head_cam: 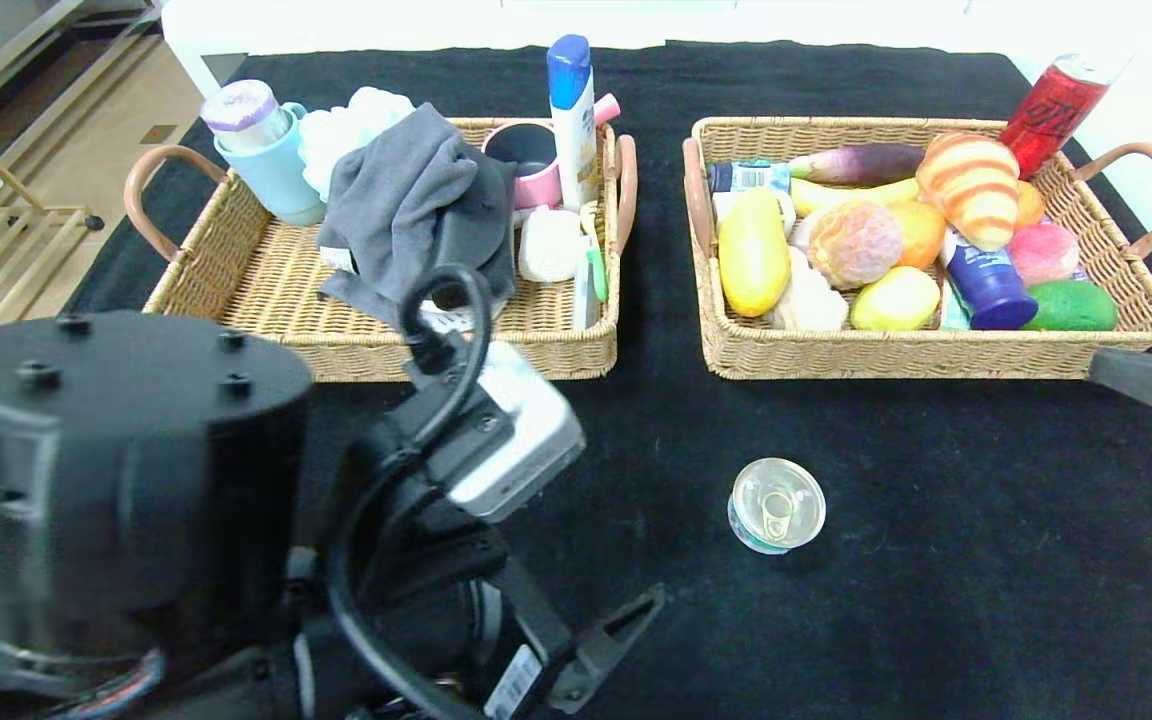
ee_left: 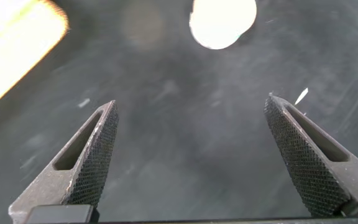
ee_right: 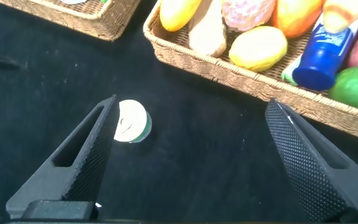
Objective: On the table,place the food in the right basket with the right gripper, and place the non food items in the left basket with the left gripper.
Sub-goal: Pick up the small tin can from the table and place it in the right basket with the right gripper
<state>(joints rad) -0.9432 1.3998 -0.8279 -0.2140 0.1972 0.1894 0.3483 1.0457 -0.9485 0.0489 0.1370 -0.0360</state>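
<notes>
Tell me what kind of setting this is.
Likely an indoor lab or test room: a table under black cloth, two staged wicker baskets, left and right, wooden flooring beside it.

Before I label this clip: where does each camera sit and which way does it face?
Head view: from the robot's head, down at both baskets and a small can; left arm fills the near left.
Left wrist view: down at bare black cloth; its open jaws show.
Right wrist view: toward the can and right basket; open jaws.
Head and right wrist views share the can.

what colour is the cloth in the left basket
Grey cloth, clearest in the head view.
</notes>
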